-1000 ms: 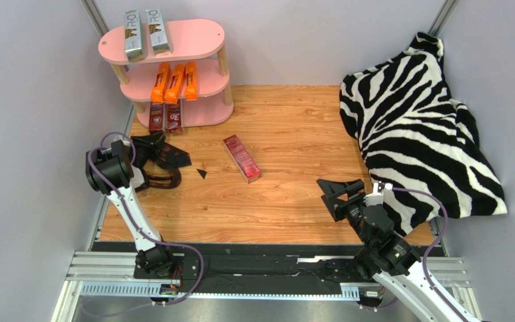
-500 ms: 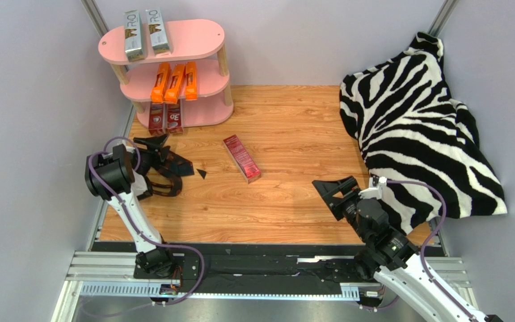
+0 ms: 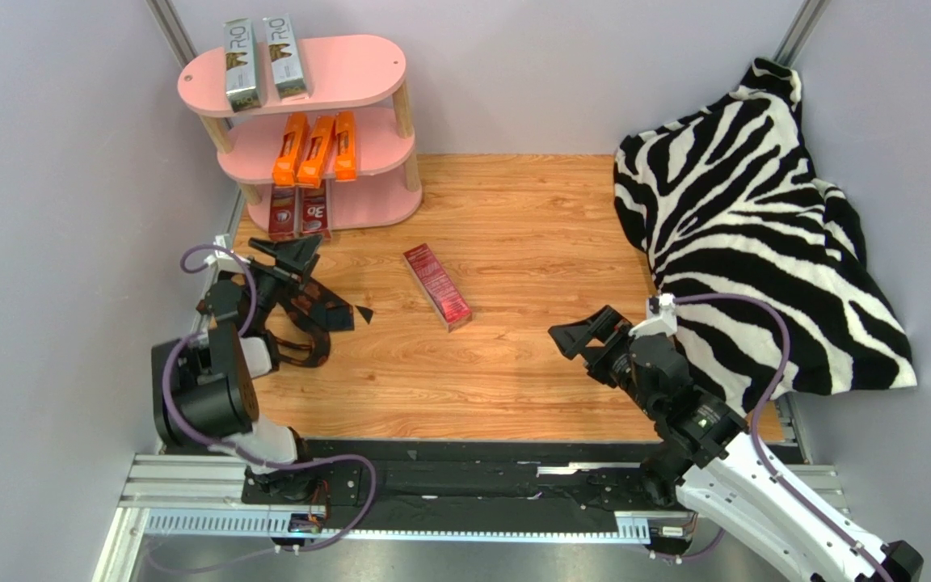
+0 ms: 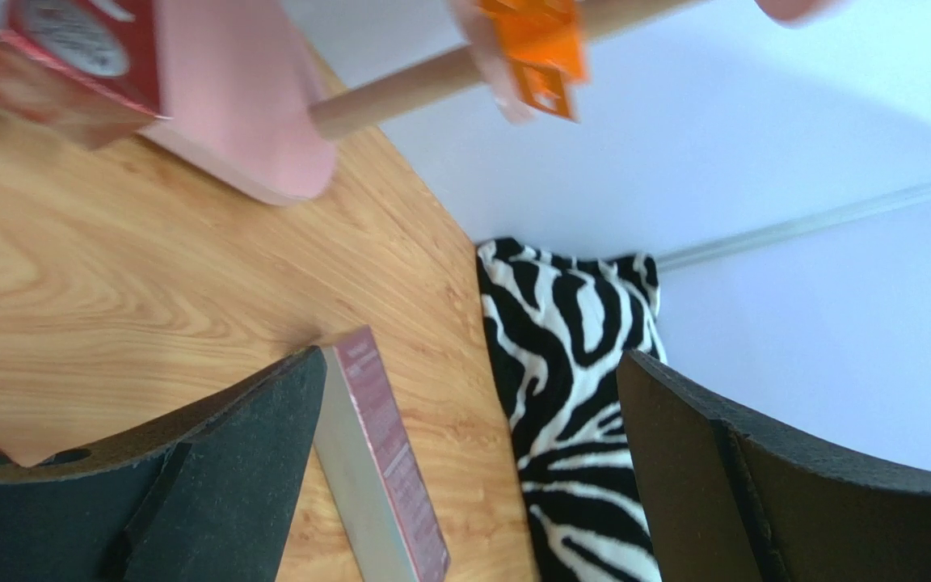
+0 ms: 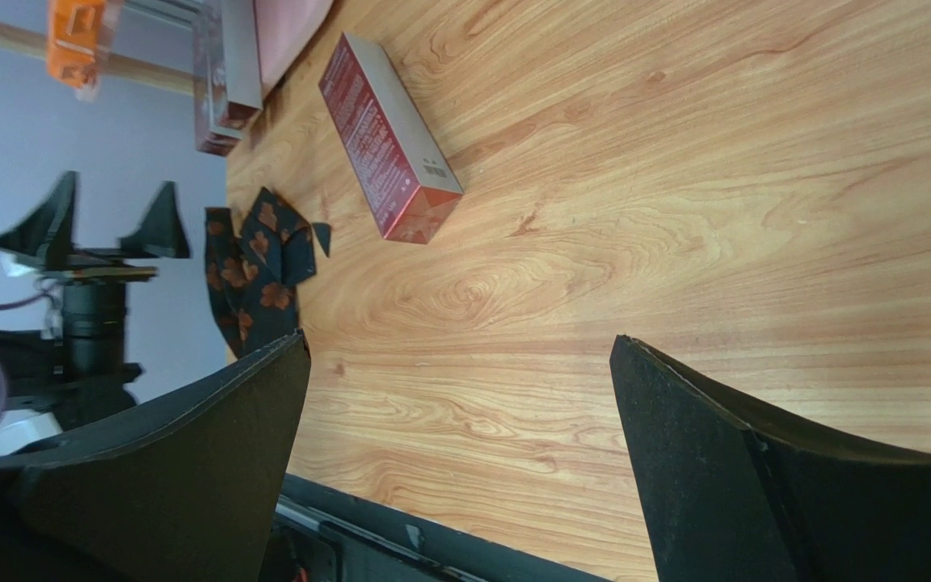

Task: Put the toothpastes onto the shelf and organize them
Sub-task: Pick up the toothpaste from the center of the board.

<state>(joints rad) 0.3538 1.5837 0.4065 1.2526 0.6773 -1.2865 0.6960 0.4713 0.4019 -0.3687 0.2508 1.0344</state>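
The pink shelf [image 3: 355,73] stands at the far left. Two silver toothpastes [image 3: 240,61] lie on its top tier, three orange ones [image 3: 316,148] on the middle tier, and two dark red ones [image 3: 298,214] on the bottom. A third dark red carton [image 3: 436,286] [image 5: 385,133] [image 4: 379,485] lies loose on the table. My left gripper [image 3: 292,252] [image 4: 470,364] is open and empty, just in front of the shelf and left of the loose carton. My right gripper [image 3: 582,332] [image 5: 458,346] is open and empty over bare wood, right of and nearer than that carton.
A black strap [image 3: 307,318] [image 5: 258,267] lies beside the left gripper. A zebra-print cloth [image 3: 762,230] [image 4: 568,400] covers the right side of the table. Grey walls close in the left, back and right sides.
The left jaws have opened, and that arm's gripper has risen and shifted over the table. The right gripper has edged left and forward over the table.
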